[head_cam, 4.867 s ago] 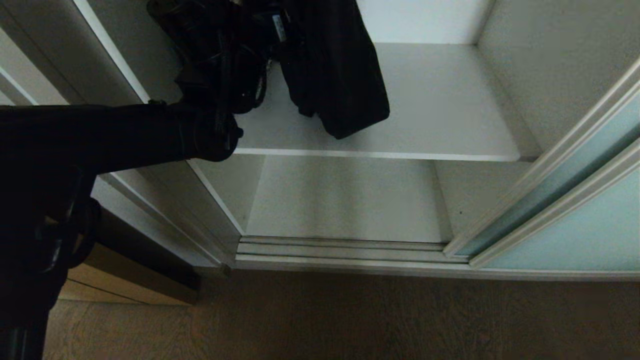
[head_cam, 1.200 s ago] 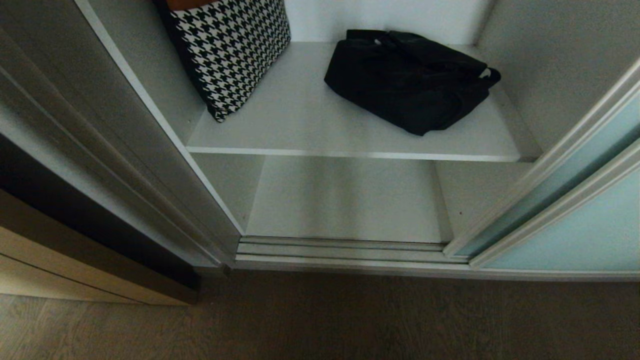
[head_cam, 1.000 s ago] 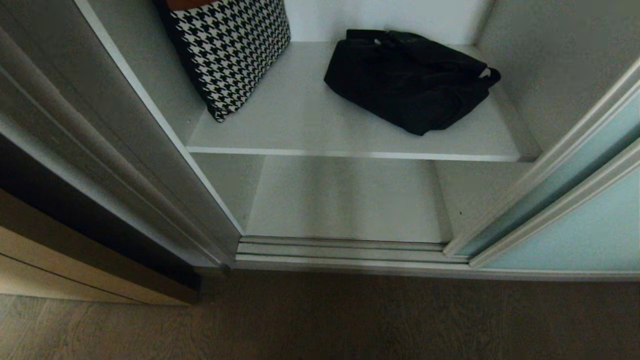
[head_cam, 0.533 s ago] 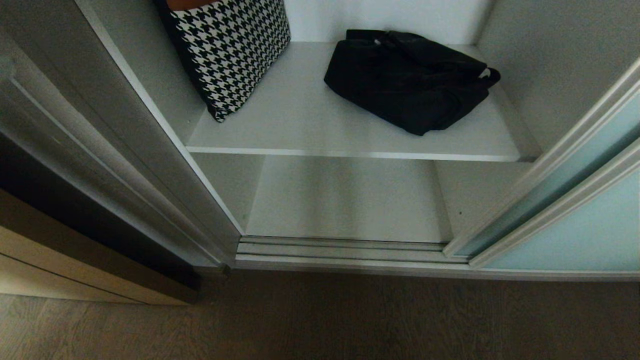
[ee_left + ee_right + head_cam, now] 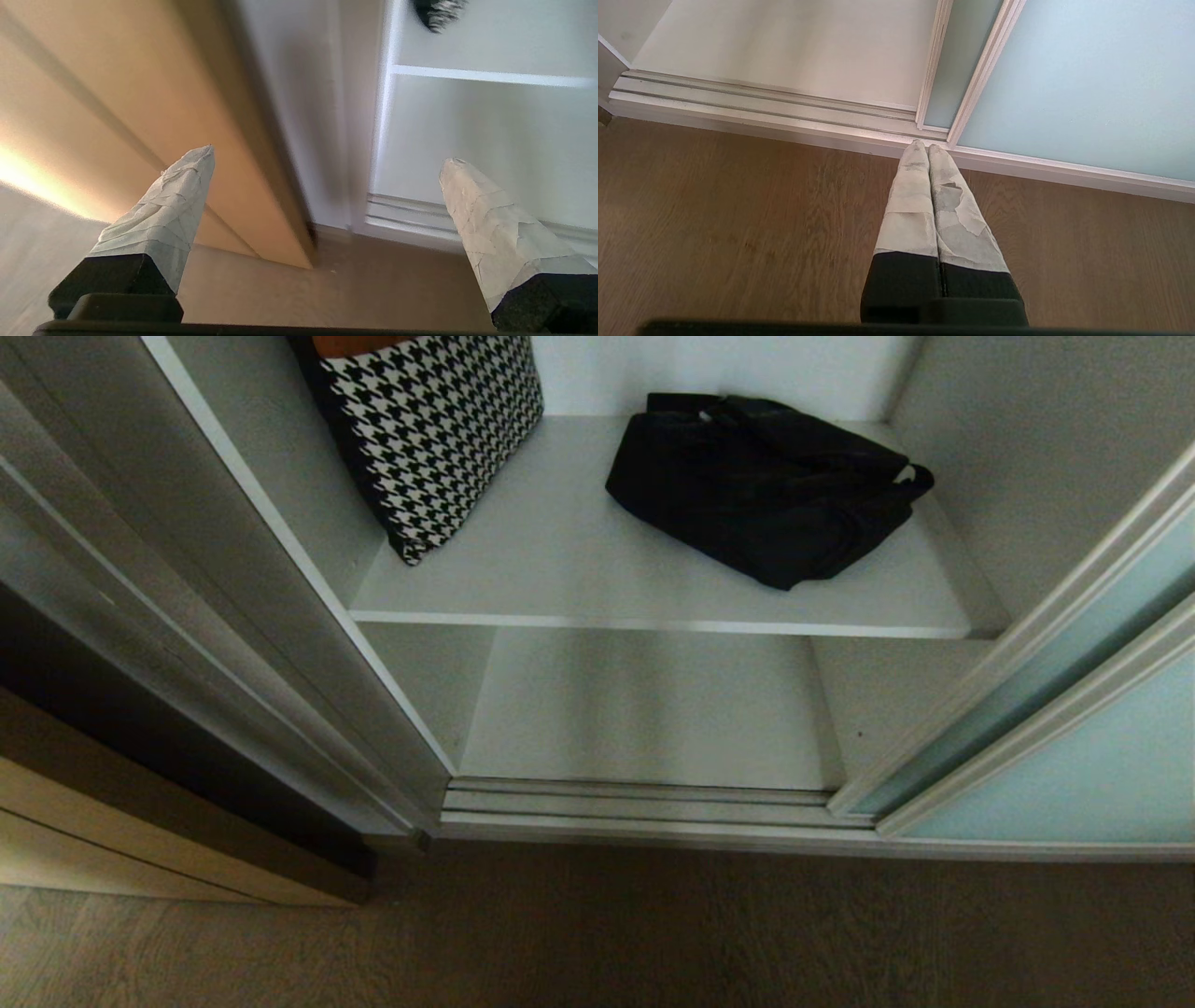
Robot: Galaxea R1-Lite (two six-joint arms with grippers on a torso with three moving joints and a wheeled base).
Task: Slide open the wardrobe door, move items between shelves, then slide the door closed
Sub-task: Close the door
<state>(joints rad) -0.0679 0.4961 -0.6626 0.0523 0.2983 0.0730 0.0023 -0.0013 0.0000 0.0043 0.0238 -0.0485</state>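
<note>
Wardrobe stands open. Sliding door, frosted aqua glass in a silver frame, is pushed to the right side of the opening. Upper shelf carries 2 items: houndstooth bag leaning at the left wall, black bag lying flat toward the right, well apart from each other. Lower shelf bare. Floor track unobstructed along the open span.

Step in hand, by my reading: items look placed, so closing the door comes next. To do it well:
- Catch the door's frame edge, not the glass face.
- Push level along the track, steady, no twisting.
- Both bags sit back from the shelf's front edge, so the door path should pass them; check anyway.

Arm pose:
- Left gripper is outside the wardrobe, low, aimed at the corner where the tan cabinet meets the wardrobe's left wall. Fingers spread wide, nothing between them.
- Right gripper hangs over the wood floor, tips pointing at the door's bottom corner by the track. Fingers pressed together, holding nothing. Looks parked.
- Neither arm shows in the head view.
</note>
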